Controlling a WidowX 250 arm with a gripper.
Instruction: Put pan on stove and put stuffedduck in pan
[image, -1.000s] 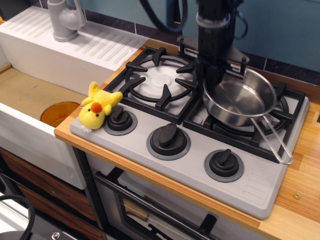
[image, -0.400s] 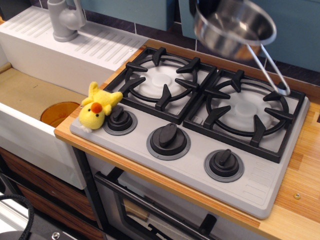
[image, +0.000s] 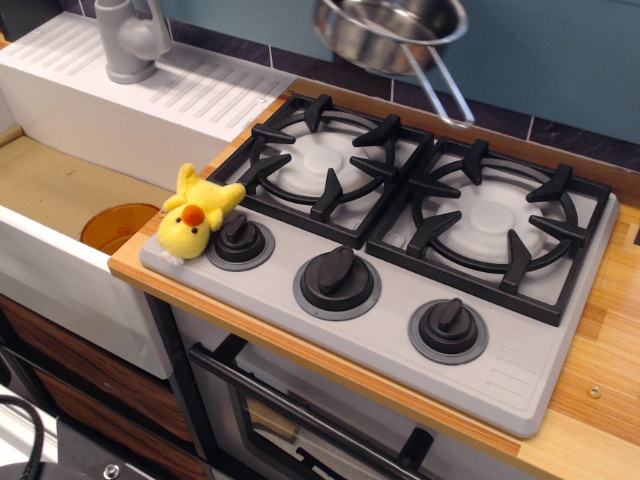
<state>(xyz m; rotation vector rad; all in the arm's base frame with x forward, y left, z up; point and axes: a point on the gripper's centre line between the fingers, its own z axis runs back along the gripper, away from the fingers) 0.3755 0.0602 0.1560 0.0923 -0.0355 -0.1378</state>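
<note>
Yellow duck waits at the left, steel pan hangs high over the stove

At the left we see the duck (image: 198, 214) lying on the stove's (image: 400, 330) front corner, touching the leftmost knob (image: 240, 240), close to the edge above the sink (image: 60, 190). Further right, both burners (image: 325, 160) are bare. The pan (image: 390, 30) hangs in the air above the back edge, between the two burners, handle (image: 445, 90) drooping to the right. The gripper is out of view, so we cannot tell how it holds the pan. We judge the risks thus: a rim grip could slip and drop the pan onto the grates; set down off-centre, it could tilt on the prongs. A nudge could later push the duck off into the sink.
</note>
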